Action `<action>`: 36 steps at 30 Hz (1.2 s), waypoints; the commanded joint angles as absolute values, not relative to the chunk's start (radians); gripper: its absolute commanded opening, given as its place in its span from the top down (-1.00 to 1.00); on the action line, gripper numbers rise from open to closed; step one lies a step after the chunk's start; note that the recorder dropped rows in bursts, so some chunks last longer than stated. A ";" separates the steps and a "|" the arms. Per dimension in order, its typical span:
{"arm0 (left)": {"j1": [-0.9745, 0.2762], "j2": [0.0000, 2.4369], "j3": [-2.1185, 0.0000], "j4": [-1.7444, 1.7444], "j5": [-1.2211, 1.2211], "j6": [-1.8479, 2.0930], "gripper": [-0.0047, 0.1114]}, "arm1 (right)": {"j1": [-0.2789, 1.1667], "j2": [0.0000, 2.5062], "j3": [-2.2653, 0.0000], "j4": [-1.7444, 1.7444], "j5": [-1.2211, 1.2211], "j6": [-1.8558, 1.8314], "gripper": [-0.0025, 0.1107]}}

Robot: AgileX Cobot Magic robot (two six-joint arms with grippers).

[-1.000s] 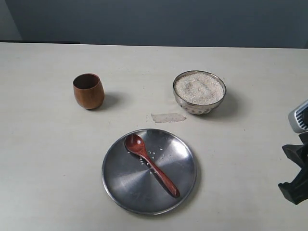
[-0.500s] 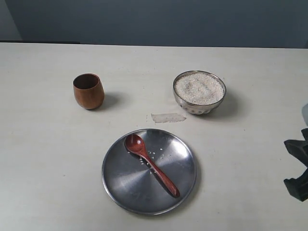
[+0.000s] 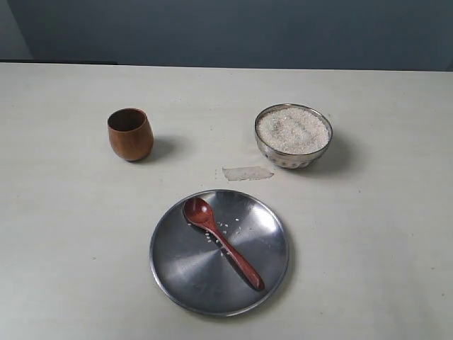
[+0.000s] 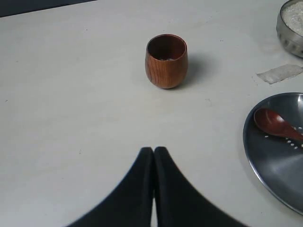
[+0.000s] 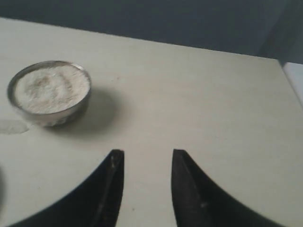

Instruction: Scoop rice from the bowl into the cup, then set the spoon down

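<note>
1. Small round shiny steel bowl with a patterned side (image 3: pixel 291 160) stands upright on the pale bench (image 3: pixel 71 234), far side, right of centre. It is filled nearly to the rim with white uncooked rice (image 3: pixel 293 131) in a level pale heap.
2. Small rounded brown wooden cup without a handle (image 3: pixel 130 138) stands upright on the far left, well apart from the bowl. The left wrist view shows a few pale grains low in its dark inside.
3. Large flat round steel plate (image 3: pixel 184 273) sits on the near side, in front of the gap between cup and bowl. The reddish-brown wooden spoon (image 3: pixel 223 243) lies in it, oval head toward the cup side, slim handle running down-right, all within the rim. A few stray white grains (image 3: pixel 225 227) lie on the plate just beside the spoon's neck.
4. A scrap of clear tape (image 3: pixel 247 173) lies flat on the bench between plate and bowl.
5. Against half a second ago: the black arm part at the right edge of the exterior view is gone from it. Cup, bowl, plate and spoon are unmoved.
6. Left hand (image 4: pixel 154 156): black fingers pressed tip to tip, closed, holding nothing, over bare bench, pointing toward the cup and well short of it.
7. Right hand (image 5: pixel 147 152): black fingers parted, open, holding nothing, over bare bench, with the bowl ahead to one side, apart from it.
</note>
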State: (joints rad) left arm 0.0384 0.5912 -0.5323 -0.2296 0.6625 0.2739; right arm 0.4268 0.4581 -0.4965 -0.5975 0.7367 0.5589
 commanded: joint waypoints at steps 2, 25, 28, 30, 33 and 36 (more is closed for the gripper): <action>0.032 0.593 -0.538 -0.231 0.658 0.273 0.91 | 0.258 0.383 -0.494 -0.599 0.723 0.560 0.36; 0.032 0.593 -0.538 -0.231 0.658 0.273 0.91 | 0.130 0.151 -0.494 -0.564 0.680 0.580 0.36; 0.032 0.593 -0.538 -0.231 0.658 0.273 0.91 | 0.130 0.151 -0.436 -0.533 0.513 0.580 0.36; 0.032 0.593 -0.538 -0.231 0.658 0.273 0.91 | 0.130 0.151 -0.366 -0.528 0.422 0.580 0.36; 0.032 0.593 -0.538 -0.231 0.658 0.273 0.91 | 0.130 0.151 -0.281 -0.528 0.345 0.580 0.36; 0.032 0.593 -0.538 -0.231 0.658 0.273 0.91 | 0.130 0.130 -0.205 -0.528 0.370 0.580 0.36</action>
State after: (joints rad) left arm 0.0384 0.5912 -0.5323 -0.2296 0.6625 0.2739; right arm 0.1337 0.1452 -0.2333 -0.5255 0.3660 0.5806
